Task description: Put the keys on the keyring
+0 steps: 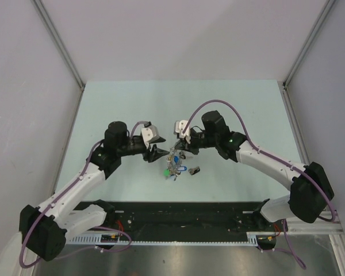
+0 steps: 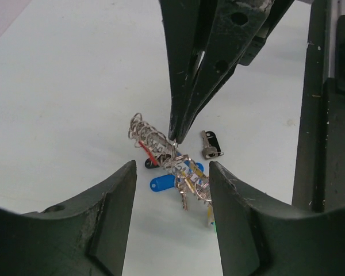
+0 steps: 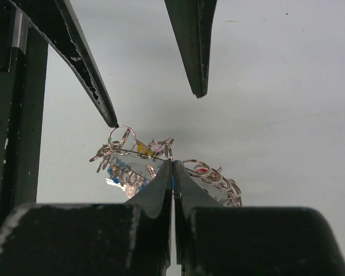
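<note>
- The right gripper (image 3: 172, 167), jaws pressed fully together, pinches the wire of the keyring (image 2: 161, 146) near the middle of the pale table (image 1: 121, 109). The keys already threaded on it fan out below, among them a blue-tagged key (image 2: 161, 184).
- The left gripper (image 2: 172, 164) hangs close opposite with its jaws about half apart and nothing clamped between them. In the right wrist view one of its tips touches a small loop (image 3: 121, 136) at the end of the bundle.
- One black-headed key (image 2: 210, 144) lies loose on the table just beside the bundle, apart from the wire and untouched by either gripper. It looks like the one left to thread.
- Whether the bundle hangs clear of the surface or partly rests on it cannot be told from these views.
- To do the step well, the pinch on the wire should stay firm and steady, so that the ring neither swings nor twists while the other arm works.
- The free arm would do best to take the loose key by its black head, leaving the hole clear, and bring it to the wire's open end.
- The main risk is crowding: the two sets of jaws sit very near each other, and a nudge could scatter the keys.
</note>
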Controlling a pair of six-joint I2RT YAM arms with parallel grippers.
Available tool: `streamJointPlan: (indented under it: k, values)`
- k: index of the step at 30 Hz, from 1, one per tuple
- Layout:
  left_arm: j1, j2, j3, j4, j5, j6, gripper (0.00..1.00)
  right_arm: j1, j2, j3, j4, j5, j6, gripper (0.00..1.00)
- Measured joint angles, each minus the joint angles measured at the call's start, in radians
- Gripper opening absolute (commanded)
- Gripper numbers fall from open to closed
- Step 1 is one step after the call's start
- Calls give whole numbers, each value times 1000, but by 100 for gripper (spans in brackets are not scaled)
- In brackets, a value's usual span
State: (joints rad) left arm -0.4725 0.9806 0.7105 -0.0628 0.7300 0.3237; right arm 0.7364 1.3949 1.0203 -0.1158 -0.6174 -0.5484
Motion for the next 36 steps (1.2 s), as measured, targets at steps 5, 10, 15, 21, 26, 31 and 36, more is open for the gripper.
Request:
streamJointPlan:
  k: [5, 10, 15, 21, 26, 31, 36]
  values:
    - [1, 79, 23, -9, 62, 27, 42, -2, 22, 5, -17, -27, -26, 0]
    - [4, 130, 23, -16, 85, 43, 27, -2, 53, 5, -30, -47, -35, 0]
    - [9, 156, 23, -12, 86, 40, 27, 2, 56, 6, -31, -55, -41, 0]
    - [10, 171, 23, -10, 103, 34, 25, 9, 61, 10, -30, -54, -48, 0]
    - [10, 179, 23, -14, 126, 35, 19, 13, 62, 11, -30, -54, -50, 0]
    - [0, 190, 23, -39, 132, 41, 11, 15, 62, 11, -30, -54, -50, 0]
    - [-5, 203, 32, -65, 131, 45, 6, 18, 62, 11, -35, -54, -50, 0]
